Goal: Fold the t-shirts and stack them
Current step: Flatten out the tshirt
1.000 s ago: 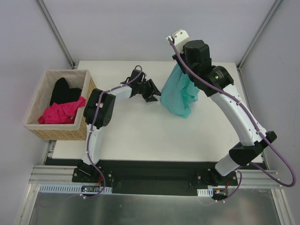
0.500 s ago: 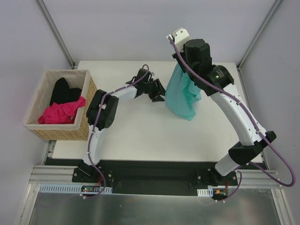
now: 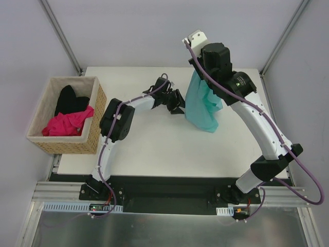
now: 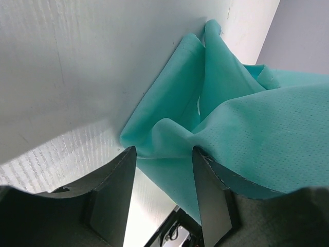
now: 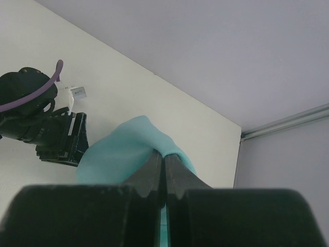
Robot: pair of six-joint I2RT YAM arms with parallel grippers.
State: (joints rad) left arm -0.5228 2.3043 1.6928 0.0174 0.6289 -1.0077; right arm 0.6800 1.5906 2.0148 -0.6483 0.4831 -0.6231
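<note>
View from above. The teal t-shirt (image 3: 203, 105) hangs in loose folds beneath the raised wrist of the right arm (image 3: 257, 123), over the far right part of the white table (image 3: 154, 149). The left gripper (image 3: 178, 104) reaches in from the left, its dark fingers just beside the shirt's left edge. At the table's left edge, a wicker basket (image 3: 69, 145) holds a pink t-shirt (image 3: 67, 123) and, farther back, a black t-shirt (image 3: 69, 99).

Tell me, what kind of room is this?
Probably a robot testing lab, not a home: two white-and-black robot arms bolted at the edge of a flat white table, plain grey walls, and a woven wicker basket.
</note>
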